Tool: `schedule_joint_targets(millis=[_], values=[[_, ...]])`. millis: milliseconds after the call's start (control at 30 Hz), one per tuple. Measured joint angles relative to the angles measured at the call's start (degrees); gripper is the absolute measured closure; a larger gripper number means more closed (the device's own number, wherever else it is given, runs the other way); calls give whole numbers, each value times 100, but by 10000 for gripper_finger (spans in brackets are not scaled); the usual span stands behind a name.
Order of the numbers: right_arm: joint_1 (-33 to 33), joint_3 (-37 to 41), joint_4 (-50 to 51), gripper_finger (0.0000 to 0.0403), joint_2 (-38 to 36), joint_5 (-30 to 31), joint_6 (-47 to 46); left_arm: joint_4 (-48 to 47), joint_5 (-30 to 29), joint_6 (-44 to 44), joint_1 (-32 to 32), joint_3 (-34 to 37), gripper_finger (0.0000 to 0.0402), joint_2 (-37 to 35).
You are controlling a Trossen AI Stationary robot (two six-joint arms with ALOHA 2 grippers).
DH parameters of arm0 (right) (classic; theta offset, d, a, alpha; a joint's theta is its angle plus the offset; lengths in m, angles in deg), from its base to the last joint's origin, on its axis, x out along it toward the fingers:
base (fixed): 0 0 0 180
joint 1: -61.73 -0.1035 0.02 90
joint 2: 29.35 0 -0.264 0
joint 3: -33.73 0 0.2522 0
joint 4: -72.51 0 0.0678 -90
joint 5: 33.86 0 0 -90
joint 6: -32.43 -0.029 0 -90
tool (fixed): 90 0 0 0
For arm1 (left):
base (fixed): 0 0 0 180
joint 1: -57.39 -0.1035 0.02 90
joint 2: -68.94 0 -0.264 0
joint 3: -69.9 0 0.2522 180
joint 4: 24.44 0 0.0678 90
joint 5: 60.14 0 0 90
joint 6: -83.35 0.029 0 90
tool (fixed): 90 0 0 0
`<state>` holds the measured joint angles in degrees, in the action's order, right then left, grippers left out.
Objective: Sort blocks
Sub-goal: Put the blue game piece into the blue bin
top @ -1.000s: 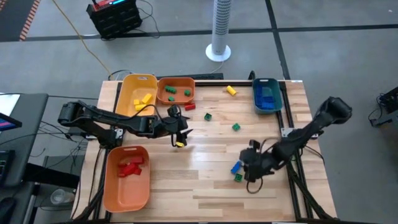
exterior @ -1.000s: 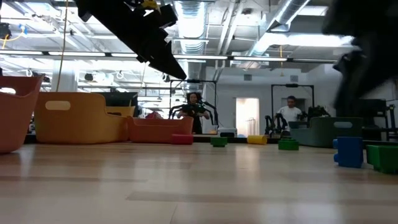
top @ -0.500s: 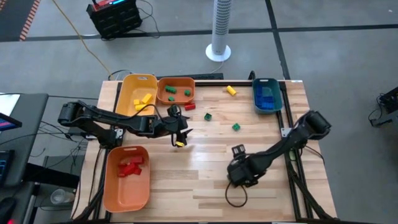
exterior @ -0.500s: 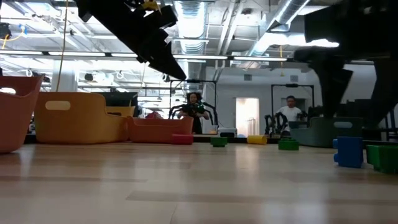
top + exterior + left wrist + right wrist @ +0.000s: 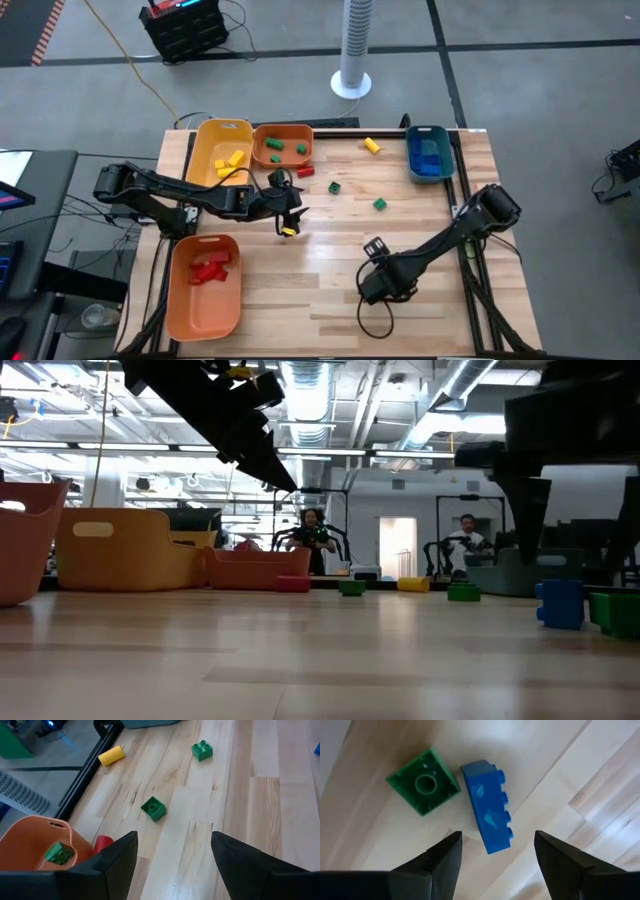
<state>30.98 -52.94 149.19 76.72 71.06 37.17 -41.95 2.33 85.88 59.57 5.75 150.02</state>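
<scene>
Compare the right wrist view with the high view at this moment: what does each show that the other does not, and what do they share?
Only the right wrist view shows the blue plastic brick lying on its side, close beside the green plastic brick that lies hollow side up; from above, the right arm hides both.

Only the high view shows the two orange bins, yellow bin, teal bin, the other loose bricks, and the left gripper holding nothing.

Both show the open right gripper over the wooden table.
</scene>
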Motion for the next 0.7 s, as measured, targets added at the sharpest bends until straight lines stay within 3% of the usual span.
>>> schedule_joint_targets(millis=[500,700], values=[[339,0,-97,143,194,-416,593,-8,-2,-15,0,0,155,0],[421,151,-374,167,206,-457,888,-104,-7,-20,0,2,155,0]])
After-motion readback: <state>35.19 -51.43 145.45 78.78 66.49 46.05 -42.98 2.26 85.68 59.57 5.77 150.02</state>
